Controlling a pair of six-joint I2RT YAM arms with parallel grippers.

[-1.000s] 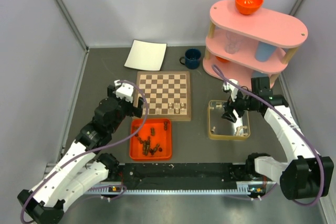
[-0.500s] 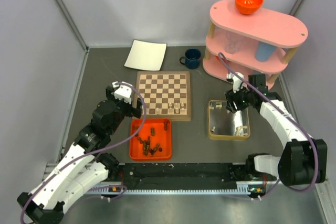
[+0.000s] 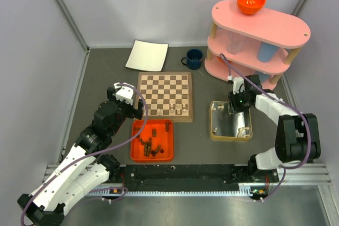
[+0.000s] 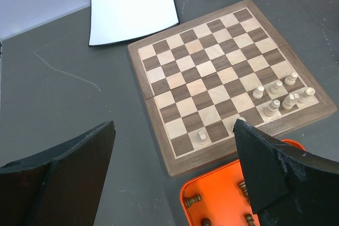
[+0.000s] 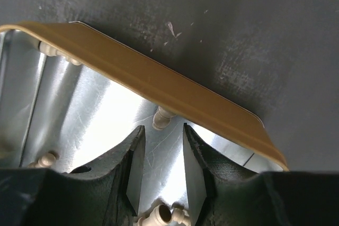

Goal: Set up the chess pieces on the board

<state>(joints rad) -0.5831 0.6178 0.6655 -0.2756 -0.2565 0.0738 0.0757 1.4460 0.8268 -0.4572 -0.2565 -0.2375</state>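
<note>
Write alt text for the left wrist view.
A square wooden chessboard with dark and cream squares holds a few pale beige chess pieces along one edge, seen between the wide-open black jaws of the left gripper. An orange tray of dark pieces lies beside it.

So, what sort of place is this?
Likely a robot test cell, not a home: plain grey panel walls enclose a dark grey table, and two white-and-black arms are mounted on a metal rail at its near edge.

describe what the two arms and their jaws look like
The left arm and right arm have white shells with black joints, and a thin purple cable runs along each. The jaws are matt black, wedge-shaped, scuffed pale at the edges.
</note>
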